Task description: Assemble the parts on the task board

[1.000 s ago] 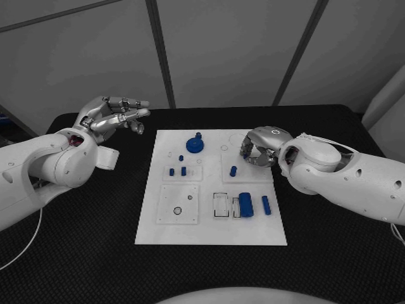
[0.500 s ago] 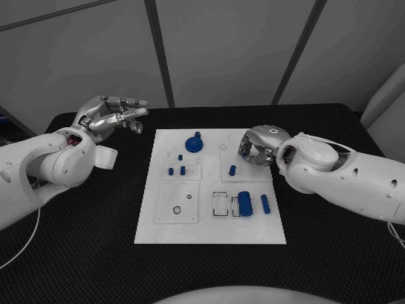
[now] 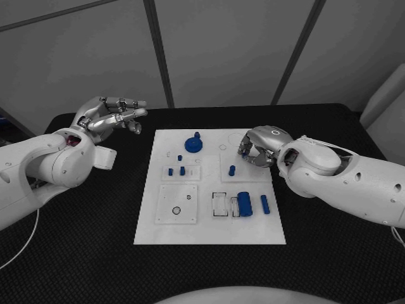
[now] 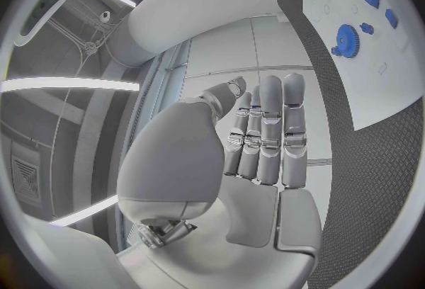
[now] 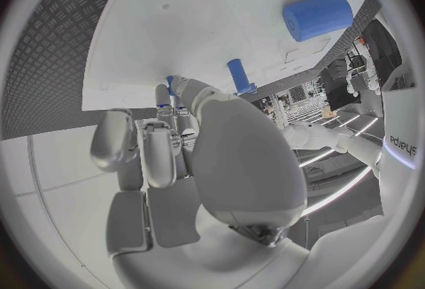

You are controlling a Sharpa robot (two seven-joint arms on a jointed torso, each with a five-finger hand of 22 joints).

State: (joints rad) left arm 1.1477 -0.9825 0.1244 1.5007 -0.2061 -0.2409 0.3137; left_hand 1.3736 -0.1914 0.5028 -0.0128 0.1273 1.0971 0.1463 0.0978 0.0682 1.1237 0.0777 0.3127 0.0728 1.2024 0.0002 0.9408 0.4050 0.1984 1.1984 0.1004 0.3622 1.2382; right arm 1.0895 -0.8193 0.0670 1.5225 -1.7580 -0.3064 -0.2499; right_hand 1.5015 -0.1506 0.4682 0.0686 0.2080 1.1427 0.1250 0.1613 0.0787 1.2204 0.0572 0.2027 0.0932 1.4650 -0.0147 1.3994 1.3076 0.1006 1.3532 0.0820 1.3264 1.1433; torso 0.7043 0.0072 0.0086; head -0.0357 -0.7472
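right hand (image 3: 257, 147) low over the far right part of the task board (image 3: 212, 228), fingers curled down toward the board surface; can't tell whether the fingertips pinch anything or just touch; a short blue peg (image 3: 231, 170) stands upright just beside it, on the near side; left hand (image 3: 113, 114) raised off the board over the counter (image 3: 84, 253) at far left, fingers loosely extended and slightly apart, holding nothing; board is a white rectangle, long axis running away from the robot; blue gear (image 3: 194, 145) with a knob sits at the far middle; three small blue pins (image 3: 176, 170) left of centre; a thick blue cylinder (image 3: 245, 204) and a thinner blue rod (image 3: 266, 204) lie side by side near right, both long axes along the board's length
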